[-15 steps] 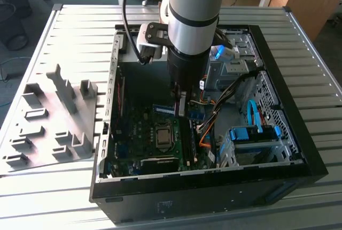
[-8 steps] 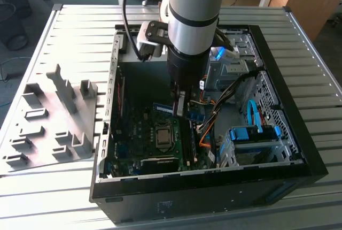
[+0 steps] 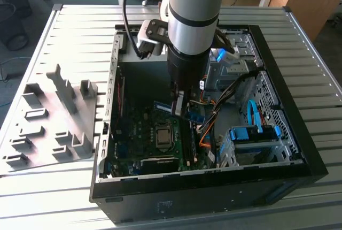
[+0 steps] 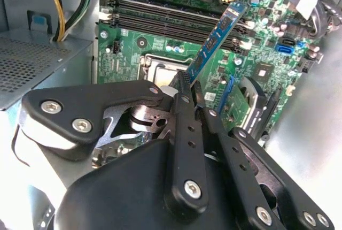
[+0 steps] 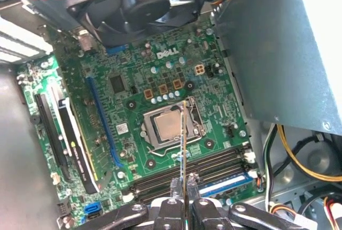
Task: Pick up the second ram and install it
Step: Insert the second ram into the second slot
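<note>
Above 1 motherboard [image 5: 214, 107], jaws clamp 1 ram [image 4: 212, 41].

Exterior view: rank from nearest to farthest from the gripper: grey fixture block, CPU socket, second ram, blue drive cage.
1. second ram, held in the gripper.
2. CPU socket, close below.
3. blue drive cage, exterior view's right.
4. grey fixture block, far exterior view's left.

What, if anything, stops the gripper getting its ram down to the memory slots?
Probably nothing: the gripper, shut on the second ram, hangs near the memory slots, with nothing visible between them.
</note>
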Robot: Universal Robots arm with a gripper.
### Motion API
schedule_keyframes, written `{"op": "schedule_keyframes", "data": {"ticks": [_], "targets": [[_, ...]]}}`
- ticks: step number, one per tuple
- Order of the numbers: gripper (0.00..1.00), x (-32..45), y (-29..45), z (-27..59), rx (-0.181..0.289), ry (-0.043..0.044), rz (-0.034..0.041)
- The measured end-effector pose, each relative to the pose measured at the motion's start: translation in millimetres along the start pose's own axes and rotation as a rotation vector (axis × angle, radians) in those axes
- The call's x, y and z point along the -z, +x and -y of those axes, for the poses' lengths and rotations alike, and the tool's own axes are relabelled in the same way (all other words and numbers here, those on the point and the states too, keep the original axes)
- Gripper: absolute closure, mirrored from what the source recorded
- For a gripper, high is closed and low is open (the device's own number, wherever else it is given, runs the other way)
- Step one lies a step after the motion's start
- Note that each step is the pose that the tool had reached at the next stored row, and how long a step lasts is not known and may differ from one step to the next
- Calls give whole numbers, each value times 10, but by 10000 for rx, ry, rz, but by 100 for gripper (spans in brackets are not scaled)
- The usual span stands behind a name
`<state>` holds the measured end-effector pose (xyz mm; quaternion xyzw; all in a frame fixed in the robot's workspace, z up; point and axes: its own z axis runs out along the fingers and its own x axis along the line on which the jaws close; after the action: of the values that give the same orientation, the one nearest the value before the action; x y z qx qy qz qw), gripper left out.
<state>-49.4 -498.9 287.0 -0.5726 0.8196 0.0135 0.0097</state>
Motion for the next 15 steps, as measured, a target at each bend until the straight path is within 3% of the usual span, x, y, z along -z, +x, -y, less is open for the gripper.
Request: {"op": "schedule_keyframes", "data": {"ticks": [15], "targets": [[86, -1, 0, 0, -977, 31, 10]]}}
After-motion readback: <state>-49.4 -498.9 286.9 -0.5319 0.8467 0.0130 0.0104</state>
